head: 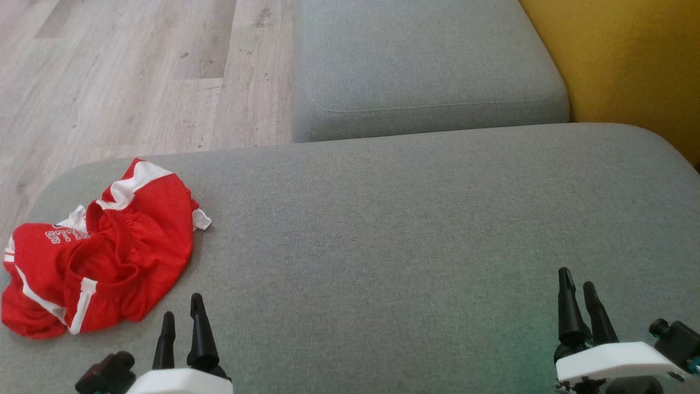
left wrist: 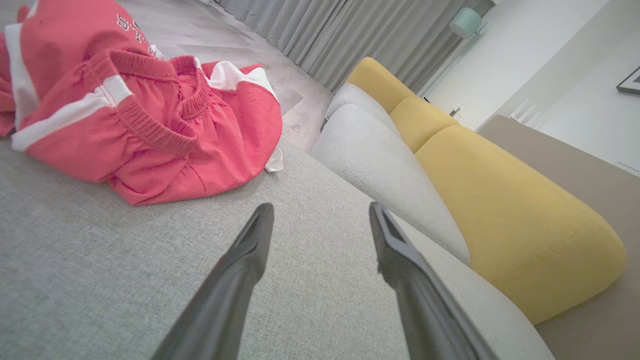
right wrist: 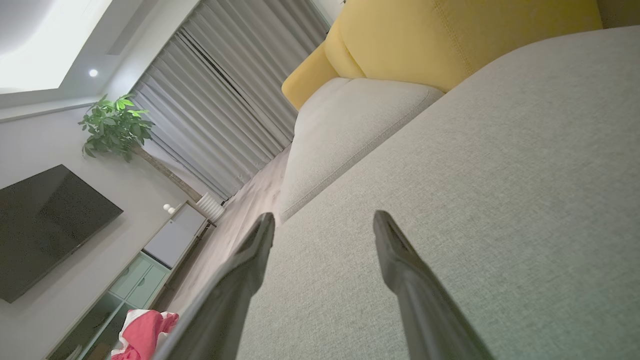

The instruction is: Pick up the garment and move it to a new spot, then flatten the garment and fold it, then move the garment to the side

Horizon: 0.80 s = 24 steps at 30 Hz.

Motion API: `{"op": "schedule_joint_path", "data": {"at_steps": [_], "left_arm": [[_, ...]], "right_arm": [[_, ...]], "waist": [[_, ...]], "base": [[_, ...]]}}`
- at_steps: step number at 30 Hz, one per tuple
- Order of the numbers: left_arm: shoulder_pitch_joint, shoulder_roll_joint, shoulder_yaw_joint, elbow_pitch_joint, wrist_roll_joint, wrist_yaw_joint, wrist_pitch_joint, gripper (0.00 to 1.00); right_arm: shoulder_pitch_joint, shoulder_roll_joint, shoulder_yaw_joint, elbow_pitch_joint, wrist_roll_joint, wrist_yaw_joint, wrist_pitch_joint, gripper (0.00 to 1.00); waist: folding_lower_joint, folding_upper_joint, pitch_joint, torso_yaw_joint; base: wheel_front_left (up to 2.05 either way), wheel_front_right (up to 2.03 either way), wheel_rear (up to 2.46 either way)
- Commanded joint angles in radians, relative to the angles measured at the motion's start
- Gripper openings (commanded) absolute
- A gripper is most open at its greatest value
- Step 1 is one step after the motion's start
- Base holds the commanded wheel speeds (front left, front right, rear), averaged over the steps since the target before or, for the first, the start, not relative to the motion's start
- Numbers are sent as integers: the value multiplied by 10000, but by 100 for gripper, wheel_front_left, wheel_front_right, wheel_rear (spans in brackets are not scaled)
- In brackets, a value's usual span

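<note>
With the crumpled red garment [head: 109, 257] lying at the left end of the grey cushion [head: 415, 235], the left gripper [head: 181, 309] beside it, jaws wide and empty like the right gripper [head: 576, 279] over the cushion's right end, would best pinch the bunched waistband, not a loose fold

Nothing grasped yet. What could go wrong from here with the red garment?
1. The garment lies bunched at the left edge of the grey cushion, right by the drop to the floor; the open left gripper might push it off.
2. Its layers look tangled, so a pinch may catch one fold and lift it twisted.
3. The right gripper sits far across the cushion, so spreading needs a long reach.
</note>
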Motion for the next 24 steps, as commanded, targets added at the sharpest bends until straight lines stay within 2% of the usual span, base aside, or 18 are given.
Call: {"op": "schedule_joint_path", "data": {"at_steps": [1,24], "left_arm": [[-221,100,87,-436,431,109,-175,100],[230,123,-444,-911,3470,794,-851,100]], "right_arm": [[-259,-84,199,-452,-348,51,-174,100],[96,-99,834,-719,-3228,59,-853,100]], "waist": [[0,0,-25,3],[0,0,-415,97]], "base": [[0,0,0],[0,0,0]]}}
